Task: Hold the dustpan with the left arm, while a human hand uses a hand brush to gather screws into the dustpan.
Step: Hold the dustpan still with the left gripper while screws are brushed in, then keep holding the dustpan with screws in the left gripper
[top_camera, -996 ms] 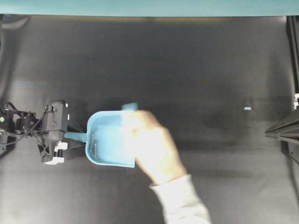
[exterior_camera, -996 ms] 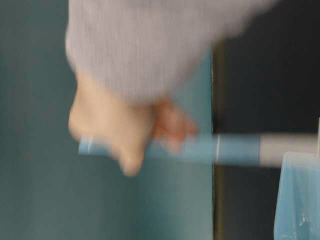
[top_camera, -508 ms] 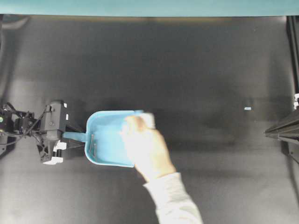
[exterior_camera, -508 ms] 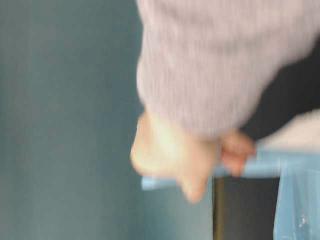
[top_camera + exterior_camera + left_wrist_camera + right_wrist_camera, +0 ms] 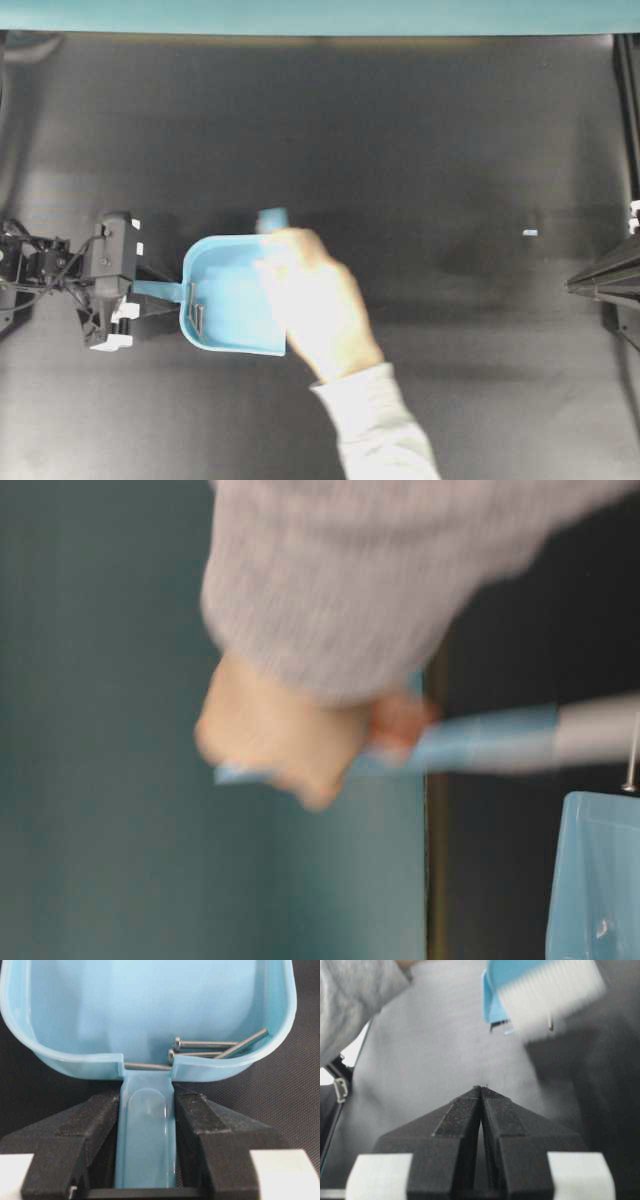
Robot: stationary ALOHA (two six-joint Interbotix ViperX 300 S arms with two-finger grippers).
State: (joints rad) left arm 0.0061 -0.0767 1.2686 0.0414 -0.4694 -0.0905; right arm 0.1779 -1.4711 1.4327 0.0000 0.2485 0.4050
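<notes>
Over dustpan (image 5: 225, 295), human hand (image 5: 318, 312), hand brush (image 5: 545, 990)

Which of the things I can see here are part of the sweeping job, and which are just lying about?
In the job:
- dustpan, its handle clamped in the left gripper
- screws, gathered at the pan's back wall
- hand brush, moved by the human hand

Lying about:
- small pale blue scrap on the black table
- right gripper, shut, holding nothing
</notes>
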